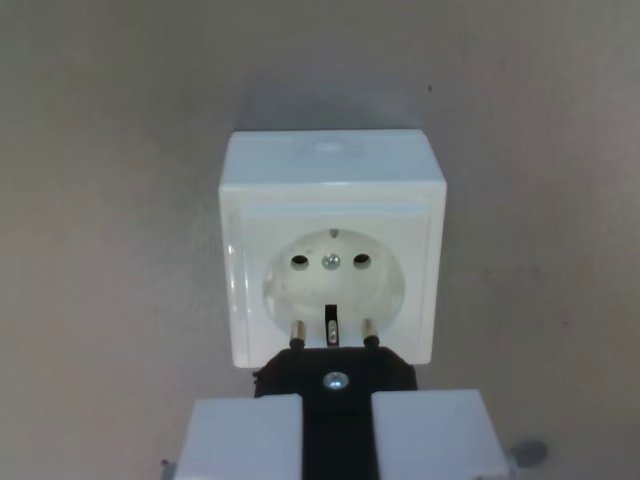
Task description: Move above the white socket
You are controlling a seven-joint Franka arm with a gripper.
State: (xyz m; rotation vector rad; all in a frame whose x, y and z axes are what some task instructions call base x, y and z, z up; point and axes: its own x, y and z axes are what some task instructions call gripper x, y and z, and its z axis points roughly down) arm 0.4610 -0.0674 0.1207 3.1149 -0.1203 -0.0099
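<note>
A white square socket (333, 240) sits on a grey surface, in the middle of the wrist view. Its round recess shows two pin holes and a centre screw. My gripper (337, 425) is at the bottom of the view, its two white fingers (245, 440) shut on a black plug (335, 385). The plug's two metal pins (297, 332) point toward the socket and hover over the lower rim of the recess, short of the holes.
The grey surface (110, 250) surrounds the socket on all sides. A small dark speck (430, 89) lies on the surface past the socket, in the upper right of the wrist view.
</note>
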